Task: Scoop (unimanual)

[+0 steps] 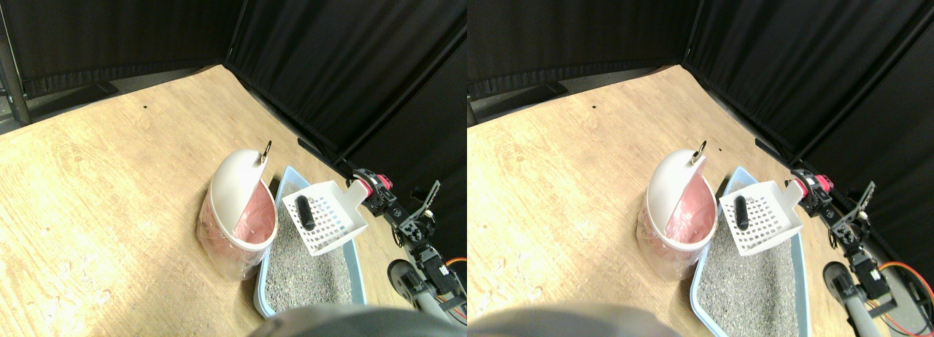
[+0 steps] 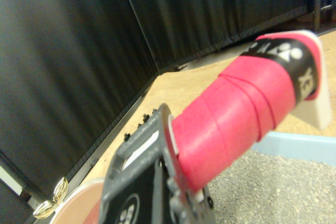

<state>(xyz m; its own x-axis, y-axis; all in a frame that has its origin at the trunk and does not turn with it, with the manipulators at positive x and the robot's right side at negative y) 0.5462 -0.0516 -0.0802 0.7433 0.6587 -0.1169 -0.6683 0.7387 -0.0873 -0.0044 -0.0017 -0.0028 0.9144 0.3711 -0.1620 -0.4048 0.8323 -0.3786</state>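
Scoop (image 1: 323, 220) handle hidden by tool (image 1: 373, 191)

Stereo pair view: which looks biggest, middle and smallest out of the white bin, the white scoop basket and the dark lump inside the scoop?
1. White bin, biggest.
2. White scoop basket, middle; it looks clearly smaller than the bin beside it.
3. Dark lump, smallest by far, lying inside the scoop.

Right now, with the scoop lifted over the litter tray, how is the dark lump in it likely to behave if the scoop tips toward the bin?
The dark lump lies loose on the slotted scoop, so it would probably slide or roll out. It looks elongated and rounded, so likely rolls sideways. The bin opening sits close beside.
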